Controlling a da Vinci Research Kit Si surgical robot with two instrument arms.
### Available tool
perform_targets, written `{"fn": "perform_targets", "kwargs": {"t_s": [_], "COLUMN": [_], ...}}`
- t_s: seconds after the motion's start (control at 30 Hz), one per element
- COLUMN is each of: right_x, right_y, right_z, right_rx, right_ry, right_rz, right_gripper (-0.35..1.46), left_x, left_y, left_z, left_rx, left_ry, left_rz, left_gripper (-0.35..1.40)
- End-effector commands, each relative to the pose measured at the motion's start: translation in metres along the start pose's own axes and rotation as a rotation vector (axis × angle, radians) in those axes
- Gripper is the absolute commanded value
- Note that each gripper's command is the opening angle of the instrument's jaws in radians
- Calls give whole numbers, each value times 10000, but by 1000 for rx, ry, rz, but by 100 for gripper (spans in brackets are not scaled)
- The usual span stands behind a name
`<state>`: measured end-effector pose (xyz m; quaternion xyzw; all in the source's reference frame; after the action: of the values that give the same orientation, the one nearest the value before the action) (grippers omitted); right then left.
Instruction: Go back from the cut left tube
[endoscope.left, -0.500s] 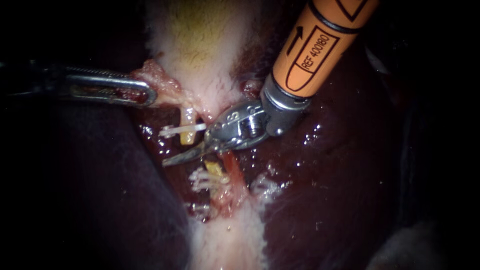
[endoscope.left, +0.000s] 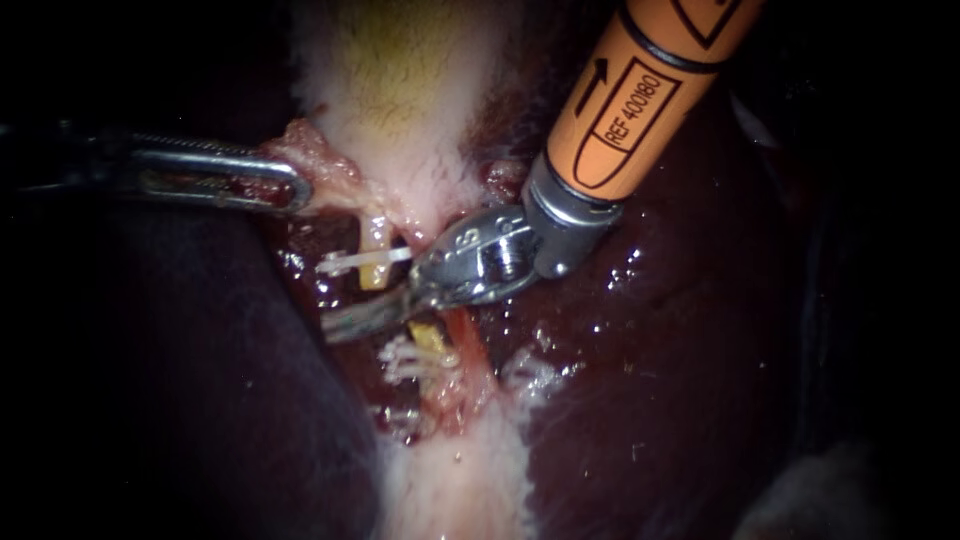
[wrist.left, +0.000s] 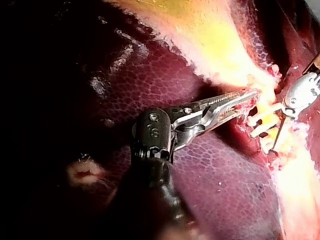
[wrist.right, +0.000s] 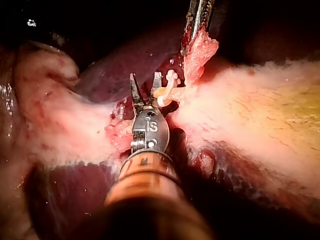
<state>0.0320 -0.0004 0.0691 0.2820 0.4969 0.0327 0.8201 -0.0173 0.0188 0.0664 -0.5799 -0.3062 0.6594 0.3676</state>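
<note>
Step in hand: backing away from the cut left tube (endoscope.left: 375, 268), pale yellow and parted into two stumps.

Orange-shafted right instrument (endoscope.left: 345, 322): steel bladed pincer narrowly parted, holding nothing, lying in the gap between the two stumps. One stump, crossed by a white plastic clip (endoscope.left: 345, 262), just beside the blades. Other stump, also white-clipped, just beside them on the opposite side.

Slim dark left instrument (endoscope.left: 300, 190): pincer clamped on a pink flap of tissue (endoscope.left: 325, 165) at the neck of the pale gallbladder (endoscope.left: 400, 80), apart from the blades.

Next move, by judgement: straight retreat along the shaft line, clear of clips and the reddish neighbouring tube (endoscope.left: 465, 335).
</note>
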Motion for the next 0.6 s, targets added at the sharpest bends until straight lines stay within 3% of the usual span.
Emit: {"fn": "perform_targets", "kwargs": {"t_s": [0.03, 0.37, 0.47, 0.53, 0.6], "right_x": [0, -1, -1, 0, 1], "right_y": [0, -3, -11, -19, -28], "right_z": [0, -3, -6, -9, -16], "right_rx": [-1, -2, -67, -192, -235], "right_ry": [3, 6, 9, 14, 14], "right_rz": [1, 1, 1, 13, 36], "right_gripper": [91, 109, 130, 145, 145], "left_x": [0, 0, 0, -1, -1], "left_y": [0, -1, -2, -3, -4], "left_z": [0, 0, -1, -1, -2], "left_rx": [0, -1, -1, -1, -1], "left_ry": [0, 0, 0, -1, -1], "left_rz": [0, 0, 0, 0, 0], "left_gripper": [-35, -35, -35, -35, -35]}}
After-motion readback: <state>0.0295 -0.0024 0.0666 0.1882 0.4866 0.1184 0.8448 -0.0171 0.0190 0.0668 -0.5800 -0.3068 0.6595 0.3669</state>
